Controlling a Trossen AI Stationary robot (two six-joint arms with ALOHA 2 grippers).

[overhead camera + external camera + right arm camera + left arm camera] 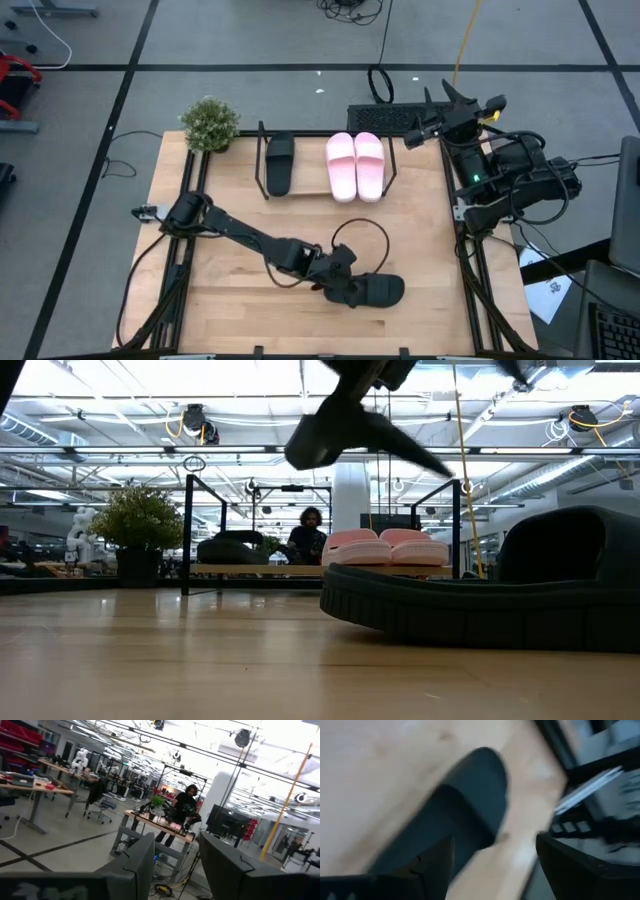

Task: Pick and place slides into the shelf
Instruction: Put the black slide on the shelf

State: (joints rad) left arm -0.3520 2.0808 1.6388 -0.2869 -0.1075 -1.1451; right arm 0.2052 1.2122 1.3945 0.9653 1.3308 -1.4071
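Note:
One black slide (pixel 382 291) (pixel 480 605) (pixel 465 815) lies sole-down on the table near its front edge. My left gripper (pixel 347 284) (pixel 495 845) (pixel 345 430) hovers just above its left end, slanting down, fingers wide open; I see no touch. The shelf (pixel 312 190) (pixel 188 520) stands at the far middle. On its board rest another black slide (pixel 279 163) (pixel 232 548) and two pink slides (pixel 355 165) (pixel 385 547). My right gripper (pixel 462 103) (pixel 177 870) is raised beyond the table's far right corner, open and empty.
A potted plant (pixel 210 123) (pixel 138 525) stands at the far left corner beside the shelf. A flat black device (pixel 383 117) lies behind the shelf. A person (pixel 311 535) stands in the room beyond. Bare wood (pixel 250 300) lies left of the near slide.

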